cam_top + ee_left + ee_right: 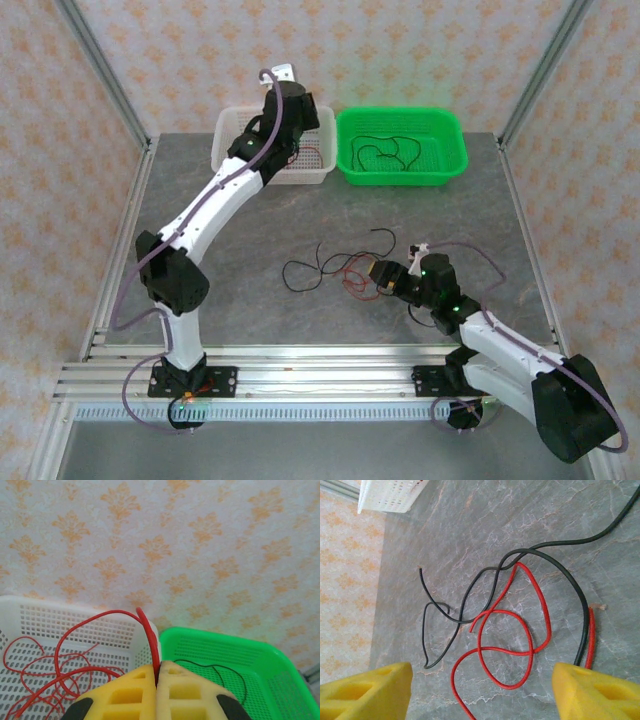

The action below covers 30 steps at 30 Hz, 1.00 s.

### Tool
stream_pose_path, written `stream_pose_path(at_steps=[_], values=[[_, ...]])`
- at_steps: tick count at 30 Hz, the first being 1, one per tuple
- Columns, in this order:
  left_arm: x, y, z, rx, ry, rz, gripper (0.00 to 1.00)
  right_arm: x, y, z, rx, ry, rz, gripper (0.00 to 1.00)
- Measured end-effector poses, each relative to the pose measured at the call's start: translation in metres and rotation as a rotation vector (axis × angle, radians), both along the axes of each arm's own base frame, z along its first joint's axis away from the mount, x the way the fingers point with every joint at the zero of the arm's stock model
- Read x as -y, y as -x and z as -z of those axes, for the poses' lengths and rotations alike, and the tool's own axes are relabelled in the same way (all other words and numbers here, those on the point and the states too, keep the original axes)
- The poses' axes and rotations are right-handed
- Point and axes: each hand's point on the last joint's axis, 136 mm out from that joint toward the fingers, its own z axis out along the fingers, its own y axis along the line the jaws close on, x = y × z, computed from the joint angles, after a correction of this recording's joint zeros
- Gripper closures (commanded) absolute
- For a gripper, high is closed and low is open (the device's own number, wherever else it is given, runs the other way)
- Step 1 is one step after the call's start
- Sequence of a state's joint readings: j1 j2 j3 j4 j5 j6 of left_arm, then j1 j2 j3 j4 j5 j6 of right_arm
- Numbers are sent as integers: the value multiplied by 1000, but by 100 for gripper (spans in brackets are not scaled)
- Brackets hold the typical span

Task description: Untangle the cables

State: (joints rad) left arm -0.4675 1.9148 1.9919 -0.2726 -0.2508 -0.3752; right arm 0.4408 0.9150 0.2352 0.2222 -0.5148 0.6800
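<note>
The left hand (157, 674) is pressed together on a red cable (148, 625). The cable rises from between the hand's yellow fingers (125, 695) and arcs over into the white basket (30, 615), which stands just left of the green basket (280, 660). More red cable loops (35, 672) lie on the white basket's floor.

Inside the green basket, 1 black cable (388, 152) lies loosely curled on the bottom.

The tangle (330, 270) lies on the grey table (250, 220), well apart from the green basket on the side toward the arm bases. In the right wrist view, a red strand (512, 650) coils over itself in a rough loop. The black strands (470, 597) cross it, and 1 of them runs off toward the upper right. A short red run (590, 635) lies just beside a black strand and ends in a bare tip.

The right hand (385, 275) sits at the edge of the tangle that is nearer the green basket's right half. Its 2 yellow pads (365, 692) stand wide apart, with the wires lying between them and nothing gripped. I cannot tell whether the pads touch the table.
</note>
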Motion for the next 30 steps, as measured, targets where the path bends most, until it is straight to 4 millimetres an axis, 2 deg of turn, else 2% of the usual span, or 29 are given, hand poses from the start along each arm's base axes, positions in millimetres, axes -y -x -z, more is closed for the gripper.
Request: stream_pose_path(at_steps=[7, 11, 17, 23, 26, 30], values=[[-18, -48, 64, -70, -53, -29, 100, 3, 0, 2, -6, 11, 13, 27], [-26, -68, 96, -107, -68, -45, 100, 4, 0, 4, -10, 17, 19, 27], [-22, -83, 144, -174, -79, -21, 100, 5, 0, 5, -13, 23, 26, 27], [-13, -82, 180, -221, -64, 23, 100, 6, 1, 13, -39, 35, 25, 27], [-10, -78, 193, -247, -54, 35, 83, 6, 1, 14, -42, 38, 25, 27], [-7, -77, 201, -262, -41, 52, 55, 6, 2, 15, -48, 41, 25, 27]])
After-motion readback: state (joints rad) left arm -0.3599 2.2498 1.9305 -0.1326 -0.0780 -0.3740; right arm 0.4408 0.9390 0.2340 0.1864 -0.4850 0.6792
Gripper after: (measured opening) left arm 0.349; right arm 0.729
